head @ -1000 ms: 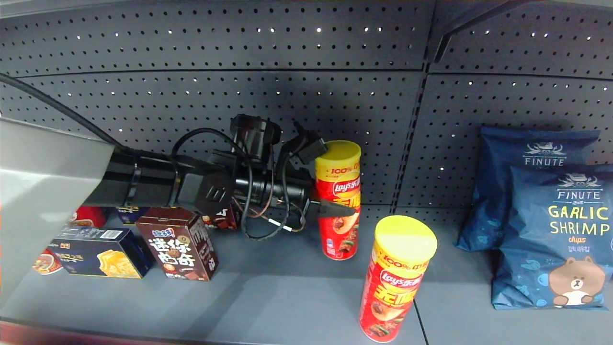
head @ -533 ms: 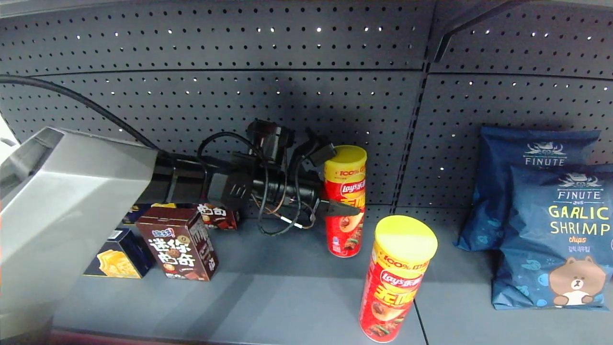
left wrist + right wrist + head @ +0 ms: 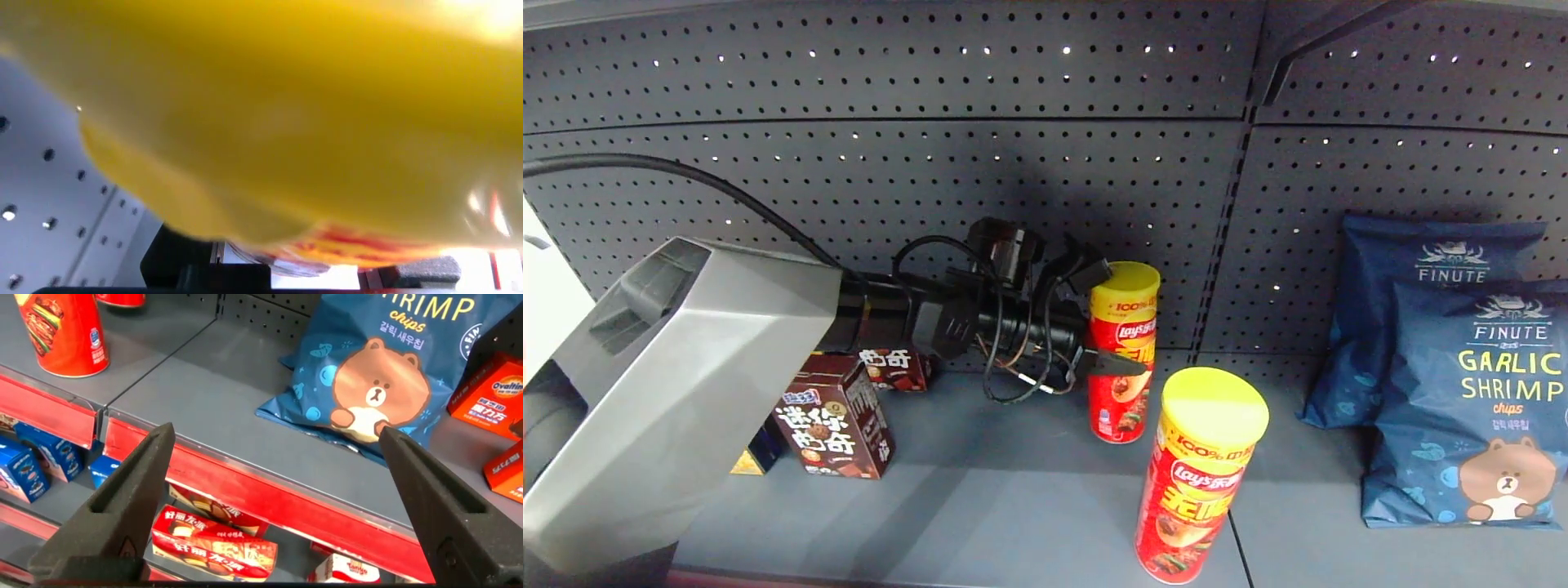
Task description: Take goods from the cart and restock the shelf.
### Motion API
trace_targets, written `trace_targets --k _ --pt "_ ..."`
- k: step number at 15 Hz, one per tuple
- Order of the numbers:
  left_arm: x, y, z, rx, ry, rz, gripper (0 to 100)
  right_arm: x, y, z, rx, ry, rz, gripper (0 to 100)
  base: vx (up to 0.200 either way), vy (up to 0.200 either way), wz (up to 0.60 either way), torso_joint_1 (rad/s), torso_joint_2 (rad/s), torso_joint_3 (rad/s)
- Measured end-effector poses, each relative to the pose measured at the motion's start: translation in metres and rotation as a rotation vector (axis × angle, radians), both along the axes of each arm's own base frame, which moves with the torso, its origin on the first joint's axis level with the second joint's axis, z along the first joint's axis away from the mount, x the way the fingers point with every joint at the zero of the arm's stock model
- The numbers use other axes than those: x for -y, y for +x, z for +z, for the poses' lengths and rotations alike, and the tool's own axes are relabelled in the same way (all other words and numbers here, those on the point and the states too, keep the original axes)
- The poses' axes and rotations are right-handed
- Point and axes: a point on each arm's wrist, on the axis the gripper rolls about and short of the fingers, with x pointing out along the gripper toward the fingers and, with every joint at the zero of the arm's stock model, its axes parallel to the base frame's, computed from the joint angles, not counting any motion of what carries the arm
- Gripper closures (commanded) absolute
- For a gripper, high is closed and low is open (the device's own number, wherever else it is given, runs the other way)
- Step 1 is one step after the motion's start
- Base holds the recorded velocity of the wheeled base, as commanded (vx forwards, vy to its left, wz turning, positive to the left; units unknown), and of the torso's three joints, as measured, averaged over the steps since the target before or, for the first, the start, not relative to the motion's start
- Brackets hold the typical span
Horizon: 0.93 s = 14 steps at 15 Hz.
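A red chip can (image 3: pixel 1121 404) with a yellow lid stands upright near the pegboard back wall of the grey shelf (image 3: pixel 1013 498). My left gripper (image 3: pixel 1125 356) is shut on its middle, one dark finger across its front. In the left wrist view the can's yellow lid (image 3: pixel 310 106) sits very close to the camera. A second, identical can (image 3: pixel 1202 474) stands nearer the shelf's front edge, to the right. My right gripper (image 3: pixel 282 510) hangs open and holds nothing, out in front of the shelf's red front rail (image 3: pixel 270 490).
Two blue chip bags (image 3: pixel 1462 376) lean at the shelf's right; one with a bear (image 3: pixel 384 367) lies near the right gripper. A brown box (image 3: pixel 833 416) and smaller boxes stand at the left. Orange boxes (image 3: pixel 494 384) sit beyond the bags. A lower shelf holds several packs (image 3: pixel 212 539).
My left arm has pushed farther into the shelf, carrying the held can to the right and slightly down. The front can and the bags have not moved.
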Motion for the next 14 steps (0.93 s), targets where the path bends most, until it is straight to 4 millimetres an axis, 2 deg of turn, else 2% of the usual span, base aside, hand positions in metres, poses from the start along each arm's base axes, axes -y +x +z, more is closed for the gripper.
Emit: trace_targets --k 3,4,14 --pt "0.0028 0.0052 -0.0053 0.0 0.002 -0.001 100 0.0 0.0 0.0 0.0 0.0 0.0 0 0.0 0.0 0.0 0.0 0.0 0.0" --pt "0.0038 0.0059 -0.0074 -0.002 0.003 -0.002 0 0.0 0.0 0.0 0.0 0.001 0.0 0 0.0 0.0 0.0 0.0 0.0 0.0" --pt "0.01 0.0028 -0.0105 -0.006 0.007 -0.017 0 0.0 0.0 0.0 0.0 0.0 0.001 0 0.0 0.0 0.0 0.0 0.0 0.0"
